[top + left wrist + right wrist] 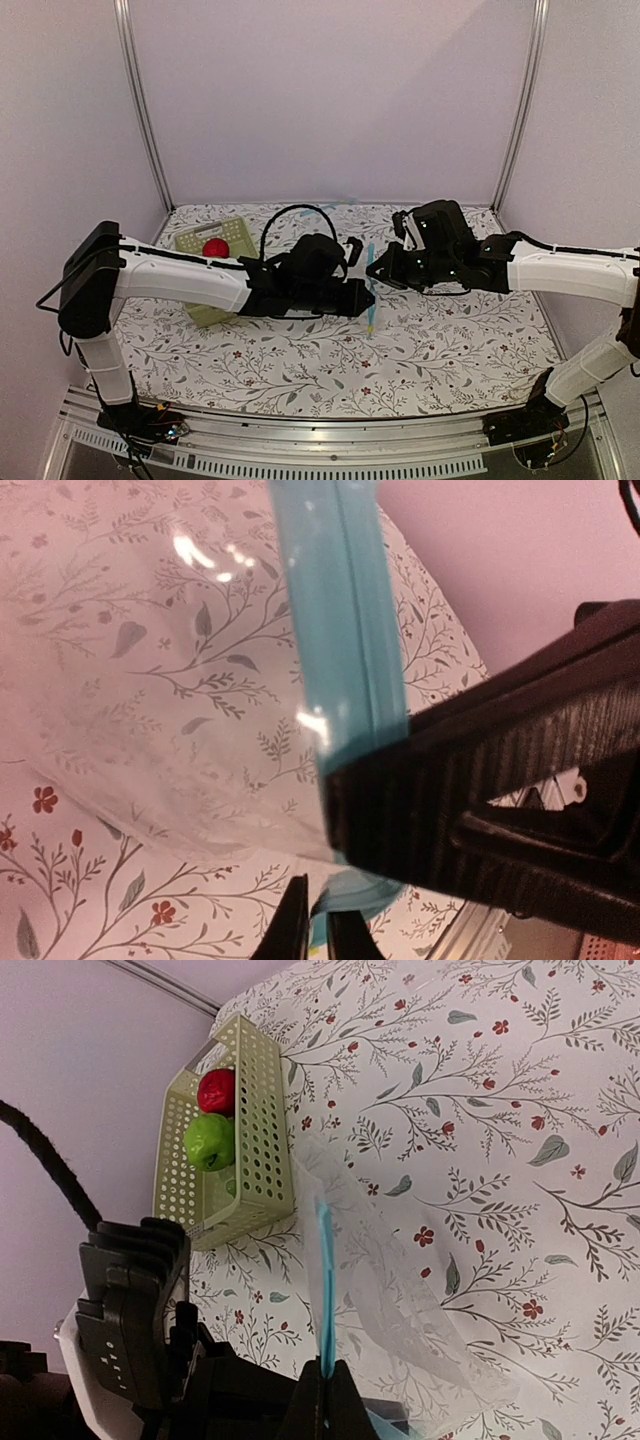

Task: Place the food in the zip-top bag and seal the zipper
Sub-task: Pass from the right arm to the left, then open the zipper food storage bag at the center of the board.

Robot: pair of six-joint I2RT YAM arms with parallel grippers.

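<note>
The clear zip-top bag (400, 1290) is held up over the cloth, empty, its light blue zipper (324, 1280) running as a taut strip between my two grippers. My right gripper (322, 1375) is shut on the zipper strip. My left gripper (318, 900) is shut on the strip's other end; the zipper (340, 630) and the bag (150, 680) fill that view. In the top view the left gripper (362, 296) and right gripper (374, 268) meet mid-table at the zipper (371, 310). The red apple (216, 1090) and green apple (208, 1140) lie in the basket.
The pale green perforated basket (255, 1130) stands at the back left (235, 232), partly hidden by my left arm, with the red apple (215, 247) showing. The right gripper's black finger (480, 800) crowds the left wrist view. A floral cloth (450, 330) covers the table; walls close round it.
</note>
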